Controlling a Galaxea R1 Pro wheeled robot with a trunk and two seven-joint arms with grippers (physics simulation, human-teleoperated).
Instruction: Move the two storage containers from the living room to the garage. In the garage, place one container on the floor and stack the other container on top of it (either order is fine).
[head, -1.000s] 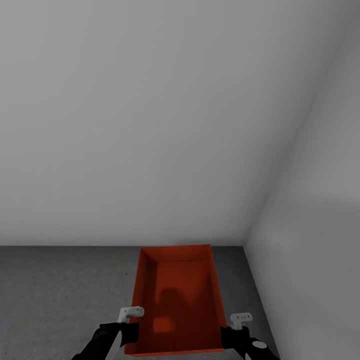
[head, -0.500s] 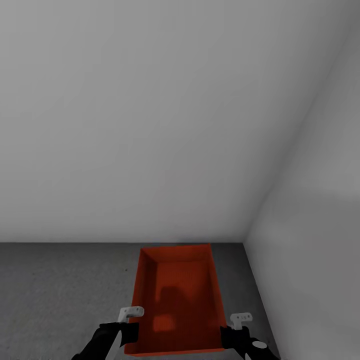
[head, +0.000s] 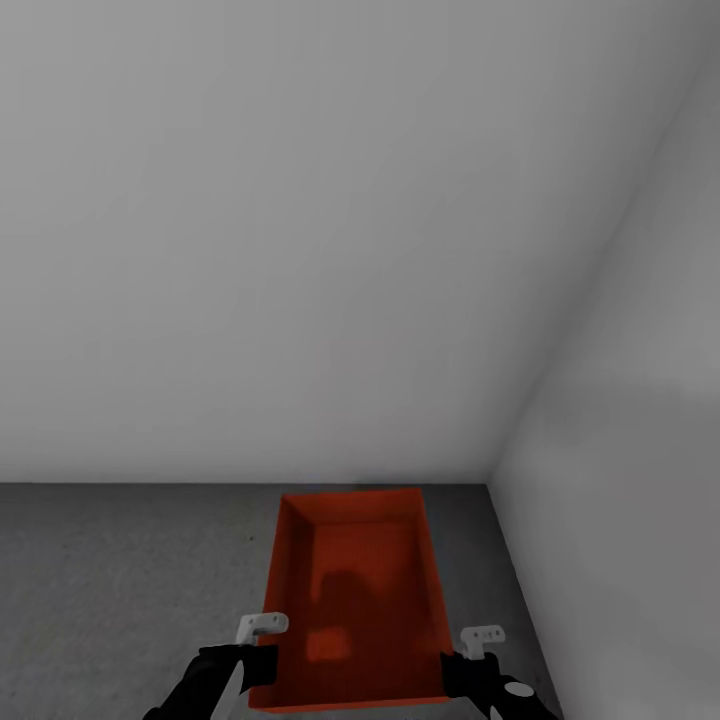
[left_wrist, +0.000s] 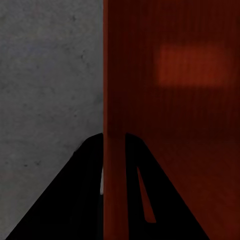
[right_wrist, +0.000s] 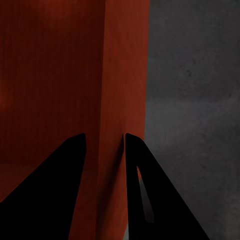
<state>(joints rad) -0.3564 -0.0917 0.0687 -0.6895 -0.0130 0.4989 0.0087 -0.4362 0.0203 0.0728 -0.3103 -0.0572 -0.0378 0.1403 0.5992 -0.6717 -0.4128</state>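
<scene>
White walls (head: 300, 250) corner the grey floor (head: 120, 580); left pincer (left_wrist: 114, 165) and right pincer (right_wrist: 104, 150) clamp the storage container (head: 350, 590).

Change over the last second, head view: the line where the back wall (head: 300, 250) meets the floor (head: 120, 580) now lies slightly higher in the picture, while the far rim of the storage container (head: 350, 590) has stayed in place. Only the walls and floor have shifted, which marks a small camera movement. Between half a second ago and now, almost nothing differs.
</scene>
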